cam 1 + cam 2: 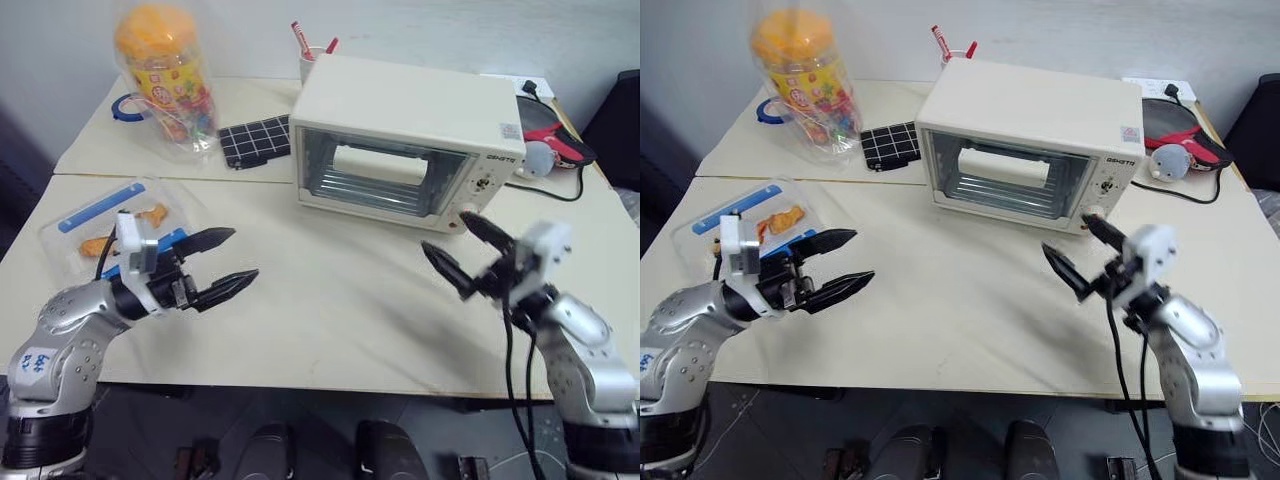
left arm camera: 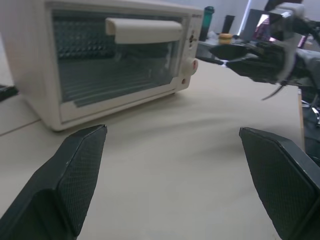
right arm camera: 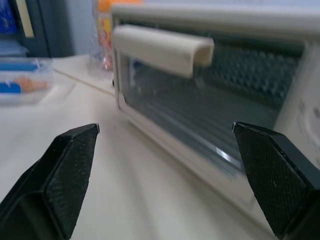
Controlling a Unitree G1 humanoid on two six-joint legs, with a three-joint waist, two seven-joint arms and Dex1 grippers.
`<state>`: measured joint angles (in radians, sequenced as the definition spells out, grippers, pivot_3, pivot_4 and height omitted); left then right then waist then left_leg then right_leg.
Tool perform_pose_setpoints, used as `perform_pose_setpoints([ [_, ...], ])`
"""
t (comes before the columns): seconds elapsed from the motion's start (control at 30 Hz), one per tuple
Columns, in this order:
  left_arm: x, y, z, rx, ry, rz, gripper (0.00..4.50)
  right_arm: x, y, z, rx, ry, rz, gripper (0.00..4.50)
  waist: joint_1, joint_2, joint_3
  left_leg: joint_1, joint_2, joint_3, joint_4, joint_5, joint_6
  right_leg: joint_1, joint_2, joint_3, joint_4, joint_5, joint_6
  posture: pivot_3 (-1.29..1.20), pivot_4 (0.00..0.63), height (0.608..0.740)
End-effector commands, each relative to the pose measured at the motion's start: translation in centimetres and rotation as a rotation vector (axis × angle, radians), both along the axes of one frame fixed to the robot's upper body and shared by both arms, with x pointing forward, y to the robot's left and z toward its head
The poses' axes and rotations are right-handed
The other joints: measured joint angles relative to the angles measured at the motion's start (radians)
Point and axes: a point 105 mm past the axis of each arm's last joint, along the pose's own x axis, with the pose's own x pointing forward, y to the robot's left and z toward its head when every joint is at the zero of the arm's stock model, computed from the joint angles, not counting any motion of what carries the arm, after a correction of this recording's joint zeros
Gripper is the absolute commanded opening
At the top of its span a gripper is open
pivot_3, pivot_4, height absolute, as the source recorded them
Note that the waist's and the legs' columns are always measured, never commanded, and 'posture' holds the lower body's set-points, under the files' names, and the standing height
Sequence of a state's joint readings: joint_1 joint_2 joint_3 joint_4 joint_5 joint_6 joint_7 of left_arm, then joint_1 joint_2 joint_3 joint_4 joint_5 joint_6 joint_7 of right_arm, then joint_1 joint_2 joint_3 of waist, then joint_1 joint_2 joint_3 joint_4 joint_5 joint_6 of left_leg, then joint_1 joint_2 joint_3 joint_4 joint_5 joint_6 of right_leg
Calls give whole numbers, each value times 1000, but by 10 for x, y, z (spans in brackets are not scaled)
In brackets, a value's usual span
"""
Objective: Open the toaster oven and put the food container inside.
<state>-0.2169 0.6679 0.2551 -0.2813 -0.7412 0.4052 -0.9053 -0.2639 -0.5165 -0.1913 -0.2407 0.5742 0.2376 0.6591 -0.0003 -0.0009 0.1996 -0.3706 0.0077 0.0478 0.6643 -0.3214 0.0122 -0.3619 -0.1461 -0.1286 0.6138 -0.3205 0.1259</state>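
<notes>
The cream toaster oven (image 1: pixel 400 110) stands at the middle back of the table, its glass door shut and the handle (image 3: pixel 160 47) across the top of the glass. The clear food container (image 1: pixel 100 225) with blue clips lies flat at the table's left, orange pieces showing inside. My left gripper (image 1: pixel 243 253) hovers open just right of the container, pointing toward the oven, nothing between its fingers (image 2: pixel 75 175). My right gripper (image 1: pixel 444 232) hangs open in front of the oven's right lower corner, near the red knobs, also empty.
A tall clear jar with an orange lid (image 1: pixel 165 80) stands at the back left beside a blue tape roll (image 1: pixel 125 107). A black grid mat (image 1: pixel 255 140) and a cup of red pens (image 1: pixel 312 55) sit left of and behind the oven. Cables and a red-black object (image 1: pixel 555 140) lie at the back right.
</notes>
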Motion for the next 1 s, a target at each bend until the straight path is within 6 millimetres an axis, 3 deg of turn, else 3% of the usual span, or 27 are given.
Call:
perform_pose_setpoints([
  [0.03,4,-2,2,-7,-29,-1,4500,15,7,9,37,18,-4,4458,0,0,0,0,0,0,0,0,0,0,0,0,-1,0,0,0,150,740],
  [0.23,6,-4,0,-21,-38,19,4500,25,19,18,57,13,13,4458,1,0,0,-3,-1,0,0,0,0,-2,0,0,-1,0,0,0,150,740],
  [0.4,8,0,-1,-47,-53,73,4500,15,31,25,35,-44,101,4458,0,0,0,-3,-1,1,1,0,1,-2,0,0,0,0,0,0,150,740],
  [0.57,15,2,-2,-58,-40,87,4500,-9,44,9,-121,-80,232,4458,0,0,0,-3,-1,2,1,0,1,-4,0,2,1,0,0,0,150,740],
  [0.67,23,3,3,-73,-45,83,4500,-19,40,-12,-251,-83,247,4458,1,0,0,-4,-1,4,1,0,1,-6,0,3,2,0,0,0,150,740],
  [0.8,46,4,17,-78,-111,135,3577,-29,32,-37,-350,-71,243,4500,2,-1,0,-4,-1,6,1,0,1,-7,0,5,4,0,0,0,150,740],
  [1.0,86,-17,35,-124,-130,128,1729,-33,34,-46,-361,-83,226,4500,7,-2,0,-4,-2,7,3,1,1,-7,0,6,6,0,0,0,150,740],
])
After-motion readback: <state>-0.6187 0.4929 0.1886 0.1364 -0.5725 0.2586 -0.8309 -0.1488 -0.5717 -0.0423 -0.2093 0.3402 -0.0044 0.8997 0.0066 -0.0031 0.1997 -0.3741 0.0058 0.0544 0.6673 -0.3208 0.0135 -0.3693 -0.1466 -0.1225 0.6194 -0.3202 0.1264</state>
